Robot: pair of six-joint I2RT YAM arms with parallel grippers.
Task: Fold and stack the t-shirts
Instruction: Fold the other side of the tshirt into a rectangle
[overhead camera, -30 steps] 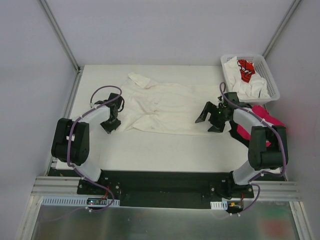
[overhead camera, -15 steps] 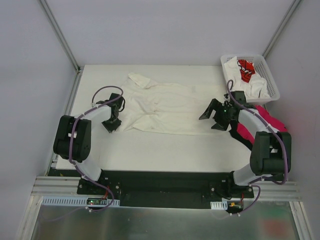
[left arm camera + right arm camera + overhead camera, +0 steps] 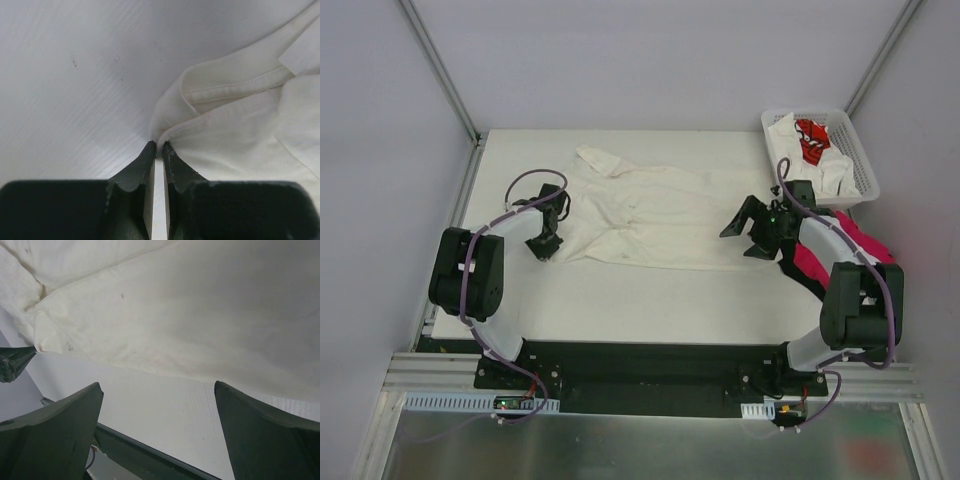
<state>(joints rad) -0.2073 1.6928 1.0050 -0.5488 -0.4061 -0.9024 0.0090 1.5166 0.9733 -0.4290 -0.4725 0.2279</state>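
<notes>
On a white table [image 3: 620,290], the left gripper [image 3: 544,247] sits low at the near-left corner of a cream shirt [image 3: 640,215]. The left wrist view shows that left gripper [image 3: 159,146] with its jaws drawn to a narrow slit, and the folded hem of the cream shirt [image 3: 240,135] is pinched at their tips against the table [image 3: 75,75]. The shirt lies spread across the middle of the table, wrinkled, with one sleeve reaching toward the far-left side.

At the shirt's right end, the right gripper [image 3: 750,228] hangs just above the cloth, jaws spread wide and holding nothing. From its wrist camera, the right gripper [image 3: 157,385] frames the edge of the cream shirt [image 3: 175,305] and a strip of bare table [image 3: 165,410] between its fingers.

Farther right, a pink shirt [image 3: 855,232] lies bunched beside the right arm. At the far-right corner, a white lattice basket [image 3: 865,165] holds a white shirt with red print [image 3: 810,140] among other pale cloth.
</notes>
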